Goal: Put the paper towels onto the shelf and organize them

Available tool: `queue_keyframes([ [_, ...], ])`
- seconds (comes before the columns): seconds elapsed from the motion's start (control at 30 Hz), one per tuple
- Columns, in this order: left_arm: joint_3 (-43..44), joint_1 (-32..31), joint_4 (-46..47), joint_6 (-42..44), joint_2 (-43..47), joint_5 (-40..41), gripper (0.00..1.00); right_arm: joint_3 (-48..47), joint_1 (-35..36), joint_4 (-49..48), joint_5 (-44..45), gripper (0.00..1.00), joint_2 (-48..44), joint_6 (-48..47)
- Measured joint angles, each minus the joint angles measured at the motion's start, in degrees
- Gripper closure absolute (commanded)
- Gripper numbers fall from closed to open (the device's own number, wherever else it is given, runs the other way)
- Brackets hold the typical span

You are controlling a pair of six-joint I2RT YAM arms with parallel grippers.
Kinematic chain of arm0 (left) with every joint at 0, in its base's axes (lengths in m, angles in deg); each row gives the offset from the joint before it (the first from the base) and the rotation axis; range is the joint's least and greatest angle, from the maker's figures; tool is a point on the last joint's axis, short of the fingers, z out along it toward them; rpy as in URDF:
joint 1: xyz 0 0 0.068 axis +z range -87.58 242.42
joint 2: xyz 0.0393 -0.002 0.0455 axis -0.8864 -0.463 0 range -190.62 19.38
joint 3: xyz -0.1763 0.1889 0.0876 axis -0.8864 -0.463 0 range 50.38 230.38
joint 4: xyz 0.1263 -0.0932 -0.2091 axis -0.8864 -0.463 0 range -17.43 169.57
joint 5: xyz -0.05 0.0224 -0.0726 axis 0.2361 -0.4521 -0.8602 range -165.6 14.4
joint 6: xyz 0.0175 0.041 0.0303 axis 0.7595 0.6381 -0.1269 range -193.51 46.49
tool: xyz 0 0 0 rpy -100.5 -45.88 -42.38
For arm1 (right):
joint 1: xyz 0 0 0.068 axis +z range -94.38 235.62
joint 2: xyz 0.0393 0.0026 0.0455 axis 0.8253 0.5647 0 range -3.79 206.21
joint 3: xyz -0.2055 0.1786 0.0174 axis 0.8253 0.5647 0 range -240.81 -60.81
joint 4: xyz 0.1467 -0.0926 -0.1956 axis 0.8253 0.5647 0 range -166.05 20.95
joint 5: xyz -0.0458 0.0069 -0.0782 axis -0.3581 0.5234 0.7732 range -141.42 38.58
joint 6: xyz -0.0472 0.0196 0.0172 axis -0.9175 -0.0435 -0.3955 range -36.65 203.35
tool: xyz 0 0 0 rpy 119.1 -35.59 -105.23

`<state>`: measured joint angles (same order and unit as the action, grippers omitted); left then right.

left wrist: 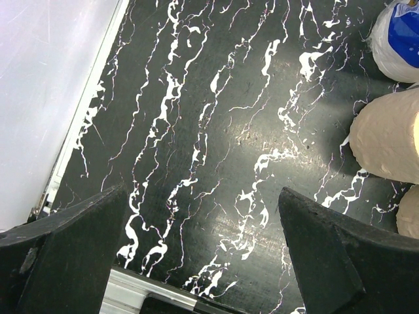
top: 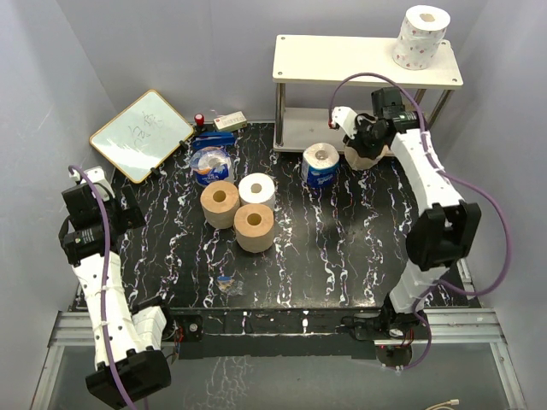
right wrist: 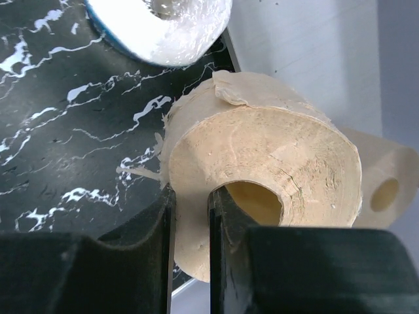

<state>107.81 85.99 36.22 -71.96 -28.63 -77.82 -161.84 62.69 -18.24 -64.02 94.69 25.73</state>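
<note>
Seen from above, the right gripper (top: 366, 137) had a tan roll (top: 362, 156) at the open front of the shelf (top: 342, 60), about level with the lower board (top: 295, 128) and just right of the blue-wrapped roll (top: 320, 164). A dotted roll (top: 421, 34) already stood on the top board. Three loose rolls (top: 255, 226) (two tan, one white) sat bunched mid-table, well apart from the shelf. The left arm (top: 94, 256) was off at the table's left edge, so the right arm was plainly the nearer one to the shelf. In the left wrist view, the left gripper (left wrist: 203, 216) had its fingers spread wide with nothing between them, over the bare table (left wrist: 216, 98). One of the loose tan rolls lay away to their right. In the right wrist view, the right fingers were clenched on the tan roll's wall, one finger inside the hollow core and the other outside. The roll's long axis therefore ran in line with the fingers, away from the wrist. A second tan roll (right wrist: 383, 186) lay just behind it. Whether the held roll already rested on the lower board was hard to tell. The coming move probably turns on carrying it forward along that axis onto the board.
</note>
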Motion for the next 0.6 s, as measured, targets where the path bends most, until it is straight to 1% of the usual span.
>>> queue_keyframes([
  [0.17,0.0,0.0,0.0,0.0,0.3,0.0,0.02,-5.0,-1.0,-1.2,0.0,1.00,10.2,-0.4],
  [0.3,0.0,0.0,0.0,0.0,0.7,-0.1,0.02,-9.8,-1.3,-2.1,0.1,1.00,15.5,-0.1],
  [0.4,0.0,0.0,0.0,0.0,0.9,-0.1,0.02,-12.5,-1.5,-3.5,0.5,1.00,17.4,0.2],
  [0.6,0.0,0.0,0.0,0.0,1.0,-0.1,0.02,-13.7,-2.0,-5.9,0.9,1.00,17.6,0.6],
])
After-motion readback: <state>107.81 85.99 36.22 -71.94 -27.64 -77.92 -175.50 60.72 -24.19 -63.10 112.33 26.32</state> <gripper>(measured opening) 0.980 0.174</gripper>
